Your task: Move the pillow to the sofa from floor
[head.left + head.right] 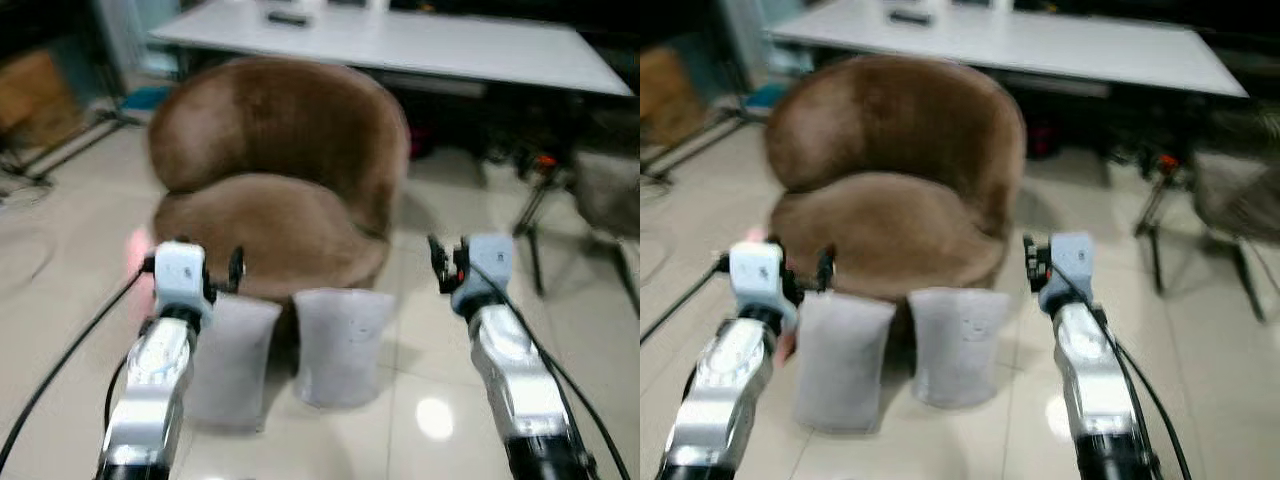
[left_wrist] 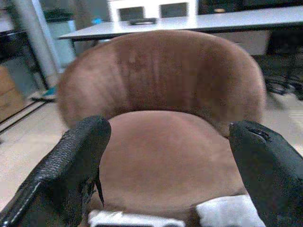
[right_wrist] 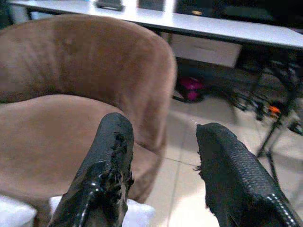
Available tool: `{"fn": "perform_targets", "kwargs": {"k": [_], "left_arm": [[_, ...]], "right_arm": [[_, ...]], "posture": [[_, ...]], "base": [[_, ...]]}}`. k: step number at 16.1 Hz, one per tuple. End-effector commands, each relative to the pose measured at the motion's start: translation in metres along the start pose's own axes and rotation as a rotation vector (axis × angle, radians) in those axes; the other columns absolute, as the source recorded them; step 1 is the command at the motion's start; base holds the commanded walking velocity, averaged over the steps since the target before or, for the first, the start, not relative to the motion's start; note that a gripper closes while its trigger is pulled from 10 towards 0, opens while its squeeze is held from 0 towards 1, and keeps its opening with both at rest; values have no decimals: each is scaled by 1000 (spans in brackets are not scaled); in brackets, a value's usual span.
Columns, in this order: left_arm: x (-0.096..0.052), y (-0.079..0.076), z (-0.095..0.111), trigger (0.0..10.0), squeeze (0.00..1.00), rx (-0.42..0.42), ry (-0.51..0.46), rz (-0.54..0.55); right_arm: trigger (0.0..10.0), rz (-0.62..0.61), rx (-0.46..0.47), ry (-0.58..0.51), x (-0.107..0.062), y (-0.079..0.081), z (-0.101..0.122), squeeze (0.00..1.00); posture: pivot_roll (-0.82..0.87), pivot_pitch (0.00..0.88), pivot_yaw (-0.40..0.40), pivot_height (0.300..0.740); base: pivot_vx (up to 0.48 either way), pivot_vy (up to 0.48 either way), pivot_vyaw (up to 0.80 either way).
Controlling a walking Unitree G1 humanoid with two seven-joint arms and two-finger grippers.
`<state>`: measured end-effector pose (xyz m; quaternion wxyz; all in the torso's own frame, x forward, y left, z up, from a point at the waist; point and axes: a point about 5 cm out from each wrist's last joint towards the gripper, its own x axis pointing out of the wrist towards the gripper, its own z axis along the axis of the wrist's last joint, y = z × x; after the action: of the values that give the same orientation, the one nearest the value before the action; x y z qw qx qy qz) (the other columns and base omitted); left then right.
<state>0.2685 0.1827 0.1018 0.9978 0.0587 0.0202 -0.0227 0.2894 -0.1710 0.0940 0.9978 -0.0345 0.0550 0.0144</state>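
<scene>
Left eye view: both silver arms reach forward over a glossy tiled floor (image 1: 440, 420). The left gripper (image 2: 170, 156) and the right gripper (image 3: 163, 156) are raised near the front of the sofa (image 1: 280, 170); the wrist views show each pair of black fingers spread wide, holding nothing. Just beyond the arms, two grey pillows stand upright on the floor, side by side, leaning against the sofa's front edge. The left pillow (image 1: 235, 355) is partly behind the left arm; the right pillow (image 1: 335, 345) stands between the two arms. Behind them rises the sofa, a round brown tub seat with a curved back and bare cushion. Right of it, a dark stand (image 1: 535, 215) with thin legs is on the tiles, and a small pink object (image 3: 189, 88) lies by the sofa's far side. Farthest back, a long white table (image 1: 420, 40) spans the scene, a dark flat object (image 1: 288, 17) on it.
</scene>
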Motion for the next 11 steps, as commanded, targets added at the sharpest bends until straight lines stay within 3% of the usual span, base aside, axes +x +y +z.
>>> {"fn": "perform_targets", "kwargs": {"k": [1, 3, 7, 9, 11], "left_arm": [[4, -6, 2, 10000, 0, -1, -7, -24], [5, -7, 2, 10000, 0, -1, -6, -31], [7, -7, 2, 10000, 0, 1, -3, -40], [8, -9, 3, 10000, 0, 1, -5, -46], [7, -10, 2, 10000, 0, 1, -4, -45]], "right_arm": [[10000, -23, 0, -1, 1, -5, 2, 0], [10000, -62, -6, 2, 0, -10, 1, 0], [10000, -72, 2, -9, -1, -11, 3, 0], [10000, 11, -156, -15, -2, -4, 5, 0], [10000, 31, -193, -21, -1, -1, 5, 0]], "posture": [[33, 0, -7, 740], [28, 0, 1, 740], [16, 0, 14, 740], [15, 0, 13, 740], [19, 0, 7, 740]], "base": [[296, 0, -781], [294, 0, -709], [297, 0, 0], [291, 0, 616], [281, 0, 800]]}}
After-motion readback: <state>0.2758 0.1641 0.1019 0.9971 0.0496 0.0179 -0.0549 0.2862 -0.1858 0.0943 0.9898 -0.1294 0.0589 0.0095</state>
